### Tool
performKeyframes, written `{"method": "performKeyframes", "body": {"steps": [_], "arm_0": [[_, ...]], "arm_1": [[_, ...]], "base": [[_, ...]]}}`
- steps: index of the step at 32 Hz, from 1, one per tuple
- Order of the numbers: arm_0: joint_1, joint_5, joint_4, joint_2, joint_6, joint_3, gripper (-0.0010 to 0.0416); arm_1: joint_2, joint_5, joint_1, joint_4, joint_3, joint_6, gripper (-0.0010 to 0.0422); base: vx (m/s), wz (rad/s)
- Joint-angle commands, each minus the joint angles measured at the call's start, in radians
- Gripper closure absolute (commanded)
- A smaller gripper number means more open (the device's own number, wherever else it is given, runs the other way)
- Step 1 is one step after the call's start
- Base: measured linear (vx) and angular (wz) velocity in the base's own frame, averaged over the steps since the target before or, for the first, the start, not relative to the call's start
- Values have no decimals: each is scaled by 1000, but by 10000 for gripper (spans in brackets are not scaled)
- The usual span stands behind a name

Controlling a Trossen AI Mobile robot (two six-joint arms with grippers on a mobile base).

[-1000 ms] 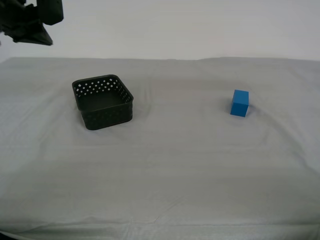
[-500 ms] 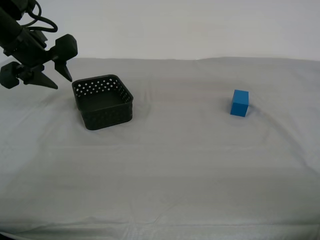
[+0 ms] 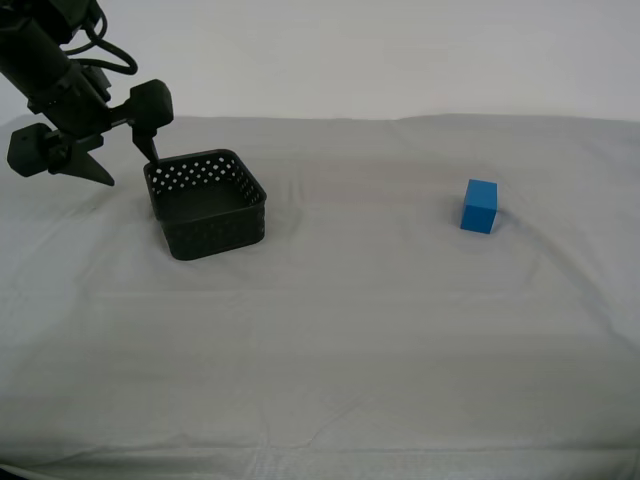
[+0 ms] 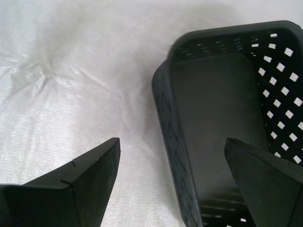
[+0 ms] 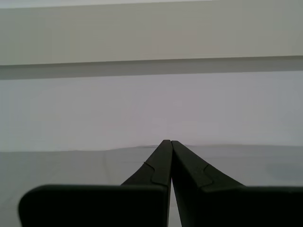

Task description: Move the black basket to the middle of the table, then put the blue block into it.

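My second gripper (image 3: 125, 165) hangs with its jaws wide apart astride the black basket's (image 3: 206, 203) near wall, one finger (image 4: 265, 182) over the inside, the other (image 4: 90, 177) outside over the table (image 3: 340, 330). The basket sits toward the exterior view's left; the blue block (image 3: 480, 206) rests well apart on the right. My first gripper (image 5: 169, 146) has its jaws together, seemingly empty

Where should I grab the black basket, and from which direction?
Grip the black basket by its wall toward the exterior view's left, coming from above. It sits upright and empty, with a thin perforated wall a pinch can straddle. My second gripper is open, one finger over the inside and the other outside that wall, so probably just lower and close.
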Motion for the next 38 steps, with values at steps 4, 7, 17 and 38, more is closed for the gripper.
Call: {"method": "performKeyframes", "body": {"steps": [4,7,17,38], "arm_0": [[0,1,3,0,3,1,405],[0,1,3,0,3,1,405],[2,1,3,0,6,1,405],[5,1,2,0,10,1,405]], "arm_1": [[1,-14,-21,-6,21,-13,117],[1,-34,-24,-17,27,-13,117],[198,-23,-55,-31,83,-12,117],[339,29,-100,-116,207,9,413]], "base": [[0,0],[0,0],[0,0],[0,0]]}}
